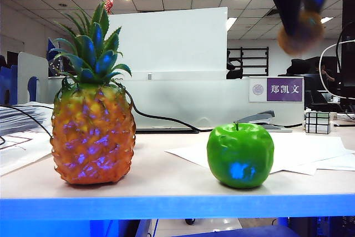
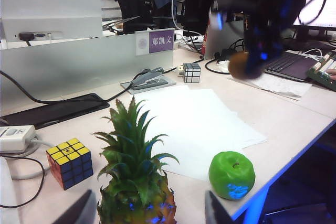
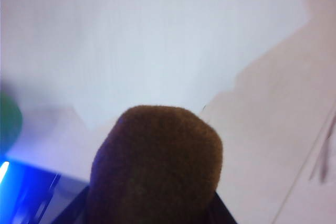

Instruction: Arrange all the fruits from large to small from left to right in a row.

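Observation:
The pineapple [image 1: 93, 137] stands upright at the table's front left, and the green apple [image 1: 240, 155] sits to its right in front of the white paper. High at the upper right, my right gripper [image 1: 299, 23] hangs in the air, shut on the brown kiwi [image 1: 300, 36]. The right wrist view is filled by that kiwi [image 3: 157, 166] between the dark jaws, with a sliver of apple [image 3: 9, 121] at the frame's edge. My left gripper [image 2: 149, 213] stays open to the left of the pineapple [image 2: 137, 182], its fingers [image 2: 79, 212] apart on either side of the crown in its view, without touching. The apple [image 2: 231, 174] and the held kiwi [image 2: 242, 65] also show there.
A coloured puzzle cube [image 2: 70, 163] lies beside the pineapple. A silver mirror cube [image 1: 317, 122] and a stapler [image 1: 258, 119] sit at the back right near a name plate [image 1: 275, 89]. White paper sheets [image 1: 310, 151] cover the right part of the table. A black cable [image 1: 161, 117] runs along the back.

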Controlling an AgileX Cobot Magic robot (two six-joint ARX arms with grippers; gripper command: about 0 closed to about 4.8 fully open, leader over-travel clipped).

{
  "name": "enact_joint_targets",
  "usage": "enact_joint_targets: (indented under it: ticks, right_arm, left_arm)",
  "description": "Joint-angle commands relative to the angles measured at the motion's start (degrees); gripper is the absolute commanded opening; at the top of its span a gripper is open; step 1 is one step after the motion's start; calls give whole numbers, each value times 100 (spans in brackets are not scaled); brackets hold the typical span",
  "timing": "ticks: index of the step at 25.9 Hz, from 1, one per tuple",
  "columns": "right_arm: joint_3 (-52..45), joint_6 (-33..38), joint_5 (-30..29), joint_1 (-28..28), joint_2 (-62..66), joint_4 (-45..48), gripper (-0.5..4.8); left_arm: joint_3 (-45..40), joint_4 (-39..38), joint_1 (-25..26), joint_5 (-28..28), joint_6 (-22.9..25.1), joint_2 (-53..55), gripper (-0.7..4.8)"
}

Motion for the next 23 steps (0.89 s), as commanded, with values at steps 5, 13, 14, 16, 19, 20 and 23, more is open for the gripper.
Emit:
enact_joint_targets:
  ticks: [5,13,14,16,19,20,23]
  right_arm:
    - [-807,39,-146,-291,-22,2,-3]
    - [-1209,39,-157,-592,-20,44,-2]
    - [-1252,35,-216,-629,-22,50,-2]
    - [-1381,-13,-367,-695,-20,142,-2]
    - [-1582,-70,-599,-782,-20,299,-2]
    - [-1665,-70,-601,-791,-20,367,-2]
    - [-1912,-83,-605,-815,-20,520,-2]
  left_arm:
    - [13,52,2,24,0,-13,274]
    - [13,50,2,22,-2,-13,274]
    - [13,50,2,24,-2,-13,274]
    - [13,50,2,24,-2,-13,274]
    - [13,50,2,22,-2,-13,274]
    - [13,48,2,24,-2,-13,274]
    - [13,31,2,24,-2,-13,274]
